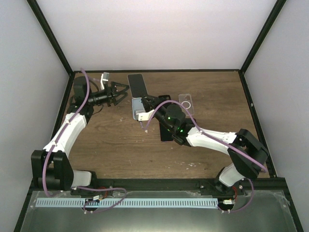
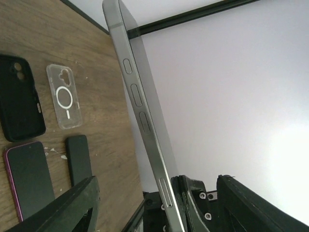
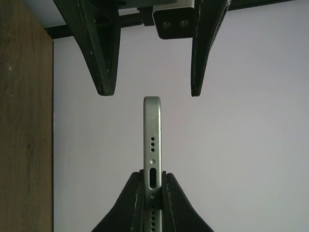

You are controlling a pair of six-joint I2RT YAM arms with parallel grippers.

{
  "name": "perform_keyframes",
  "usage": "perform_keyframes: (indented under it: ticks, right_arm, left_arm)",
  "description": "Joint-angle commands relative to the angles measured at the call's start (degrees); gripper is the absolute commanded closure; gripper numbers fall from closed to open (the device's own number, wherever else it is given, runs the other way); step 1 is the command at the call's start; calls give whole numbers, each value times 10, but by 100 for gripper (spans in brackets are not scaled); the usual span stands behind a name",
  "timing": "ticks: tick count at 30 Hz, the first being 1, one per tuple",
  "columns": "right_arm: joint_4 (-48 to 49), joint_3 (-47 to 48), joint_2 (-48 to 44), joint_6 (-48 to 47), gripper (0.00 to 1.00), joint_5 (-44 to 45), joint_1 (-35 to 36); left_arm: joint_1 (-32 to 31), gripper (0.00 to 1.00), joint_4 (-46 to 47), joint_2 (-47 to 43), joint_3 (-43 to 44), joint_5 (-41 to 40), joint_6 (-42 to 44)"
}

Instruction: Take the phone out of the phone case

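Observation:
A bare grey-edged phone (image 1: 137, 84) is held up edge-on above the back of the table, with no case on it. My right gripper (image 1: 139, 100) is shut on its bottom end, the fingers pinching both faces beside the charging port in the right wrist view (image 3: 152, 176). My left gripper (image 1: 123, 91) is open. Its fingers straddle the phone's side edge (image 2: 145, 121) in the left wrist view, both fingers clear of it. In the right wrist view the left gripper (image 3: 152, 89) is spread just past the phone's end (image 3: 152, 130).
A clear case with a white ring (image 1: 187, 102) lies on the wooden table (image 1: 111, 140) and also shows in the left wrist view (image 2: 65, 96). There a black case (image 2: 19, 104), a pink-edged phone (image 2: 29, 181) and a small black phone (image 2: 79, 159) lie nearby. Black frame posts edge the table.

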Motion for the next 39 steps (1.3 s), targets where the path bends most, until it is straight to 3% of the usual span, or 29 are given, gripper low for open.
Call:
perform_keyframes:
  ticks: [1,22,24,28,30,35,39]
  right_arm:
    - [75,3,-3,-24,99,-6,12]
    - [94,-25,3,-40,99,-14,40]
    - [90,-33,-3,-39,93,-14,41]
    - [49,-66,-32,-21,70,-12,41]
    - [10,-82,-53,-1,59,-12,40]
    - [-109,-121,-117,49,43,-23,39]
    - [-215,-129,-158,109,29,-37,29]
  left_arm:
    - [0,35,35,1,-7,9,-27]
    - [-2,86,57,21,-56,-1,-69]
    - [-2,91,62,19,-66,3,-71]
    - [-1,100,42,14,-82,10,-36]
    - [-1,100,25,8,-95,15,-9]
    - [0,100,-2,-9,-139,20,48]
    - [1,100,-65,-5,-156,24,155]
